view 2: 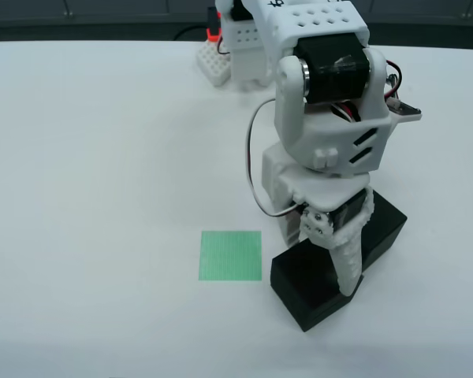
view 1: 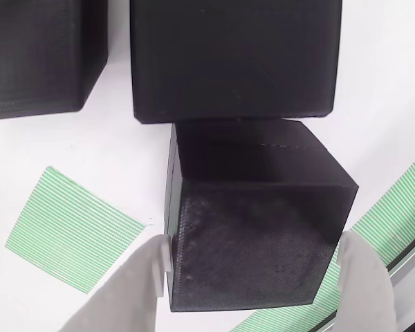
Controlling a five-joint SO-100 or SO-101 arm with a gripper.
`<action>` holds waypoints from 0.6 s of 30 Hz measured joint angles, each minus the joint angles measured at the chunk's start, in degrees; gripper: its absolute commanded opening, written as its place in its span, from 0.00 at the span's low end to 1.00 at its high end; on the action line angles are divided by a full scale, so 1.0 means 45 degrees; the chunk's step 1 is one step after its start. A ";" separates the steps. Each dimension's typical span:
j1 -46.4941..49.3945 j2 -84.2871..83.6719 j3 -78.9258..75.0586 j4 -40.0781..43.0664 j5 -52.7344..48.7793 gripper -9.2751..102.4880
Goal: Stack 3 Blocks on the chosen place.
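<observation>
A white table (view 2: 102,157) carries the arm's white base (view 2: 213,64) near its far edge.

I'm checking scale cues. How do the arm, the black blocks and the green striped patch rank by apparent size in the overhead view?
1. The arm.
2. The black blocks, partly hidden beneath the arm.
3. The green striped patch, smallest.

three black cubes (view 1: 252,228) clustered; striped green patch (view 2: 231,255) beside them, bare.
</observation>
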 measured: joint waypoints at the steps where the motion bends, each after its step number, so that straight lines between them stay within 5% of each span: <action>1: 0.0000 -0.0059 -0.0039 0.0000 0.0000 0.37; 18: -0.0078 -0.0703 -0.0371 0.0000 0.0176 0.30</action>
